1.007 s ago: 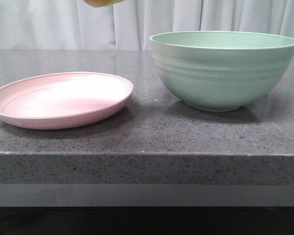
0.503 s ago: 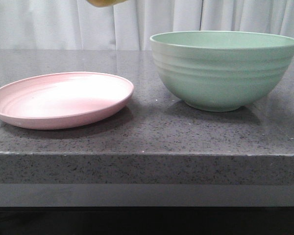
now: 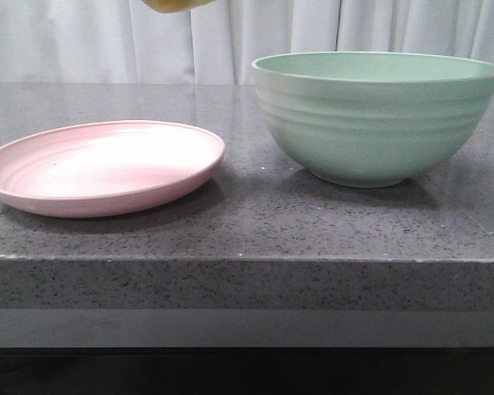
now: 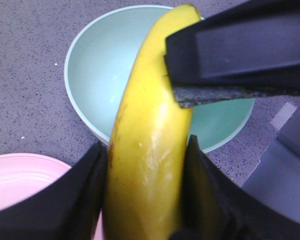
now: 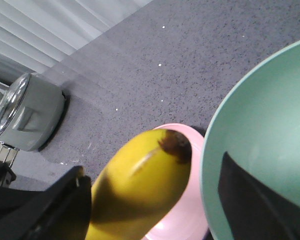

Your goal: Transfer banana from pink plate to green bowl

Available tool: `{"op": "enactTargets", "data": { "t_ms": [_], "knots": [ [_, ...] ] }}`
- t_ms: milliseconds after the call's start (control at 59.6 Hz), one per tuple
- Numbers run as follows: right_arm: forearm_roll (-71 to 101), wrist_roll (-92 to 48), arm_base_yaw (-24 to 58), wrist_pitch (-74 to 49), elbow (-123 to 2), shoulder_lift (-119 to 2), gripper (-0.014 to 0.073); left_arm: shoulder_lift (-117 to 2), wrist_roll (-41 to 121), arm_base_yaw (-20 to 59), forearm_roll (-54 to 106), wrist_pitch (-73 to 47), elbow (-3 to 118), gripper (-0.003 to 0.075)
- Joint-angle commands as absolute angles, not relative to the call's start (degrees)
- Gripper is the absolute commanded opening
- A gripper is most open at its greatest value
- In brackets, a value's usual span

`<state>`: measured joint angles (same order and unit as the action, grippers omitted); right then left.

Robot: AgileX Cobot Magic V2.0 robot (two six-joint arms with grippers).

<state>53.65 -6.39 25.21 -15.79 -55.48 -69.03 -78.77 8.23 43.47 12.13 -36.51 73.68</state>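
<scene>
Inspector: Near edge first, front view. Grey speckled stone counter (image 3: 255,239), its front lip across the lower middle of the frame. On it at left centre stands the pink plate (image 3: 103,169), bare. At right centre stands the green bowl (image 3: 377,115), upright, apart from the plate with counter between them. Behind is a pale curtain (image 3: 90,41).

Clerk: And the banana?

Inspector: The banana (image 4: 150,140) is off the plate, held in the air. In the front view only a yellow sliver (image 3: 174,4) shows at the top edge, left of centre, above the plate's far rim.

Clerk: Orientation?

Inspector: In the left wrist view its long axis runs from bottom centre up to top centre, gently curved, the dark tip lying over the bowl's (image 4: 115,60) rim. Skin smooth, bright yellow, glossy, with a thin brown seam down one side.

Clerk: Grip?

Inspector: The left gripper (image 4: 147,195) is closed onto the fruit, a black finger (image 4: 70,200) pressed to each flank; part of a second black gripper crosses the upper right.

Clerk: Right wrist view?

Inspector: The banana's brown-marked end (image 5: 140,190) sits lower centre, plate (image 5: 185,200) beneath, bowl (image 5: 260,150) at right, a lidded grey pot (image 5: 25,112) at far left. The right gripper's state I cannot tell.
</scene>
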Motion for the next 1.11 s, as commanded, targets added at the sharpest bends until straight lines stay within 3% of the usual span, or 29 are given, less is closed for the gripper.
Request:
{"op": "enactTargets", "data": {
  "t_ms": [0,168,252,436,537,621,839,1091],
  "knots": [
    [55.51,-7.14,25.44,-15.17,-58.35,-69.52,0.0546,-76.69,8.1,43.9,13.3,-31.91,75.86,0.0051],
    [60.12,-11.16,25.44,-18.48,-59.78,-72.0,0.0512,-76.69,8.1,43.9,13.3,-31.91,75.86,0.0051],
    [65.27,-15.08,25.44,-19.0,-60.17,-72.83,0.0424,-76.69,8.1,43.9,13.19,-31.91,75.86,0.0051],
    [73.92,-22.82,25.44,-20.83,-60.17,-73.39,0.0136,-76.69,8.1,43.9,12.85,-31.91,75.86,0.0053],
    [75.2,-24.18,25.44,-21.26,-60.17,-73.39,0.0068,-76.69,8.1,43.9,12.71,-31.91,75.86,0.0062],
    [75.28,-24.3,25.44,-21.26,-60.17,-73.39,0.0062,-76.69,8.1,43.9,12.71,-32.02,75.86,0.0144],
    [75.28,-24.46,25.44,-20.85,-60.17,-73.45,0.0062,-76.69,8.1,43.9,12.57,-32.12,75.86,0.0571],
    [74.43,-28.86,24.48,-19.44,-63.03,-73.45,0.0062,-76.69,8.1,43.9,12.57,-32.49,75.86,0.0599]
  ]
}}
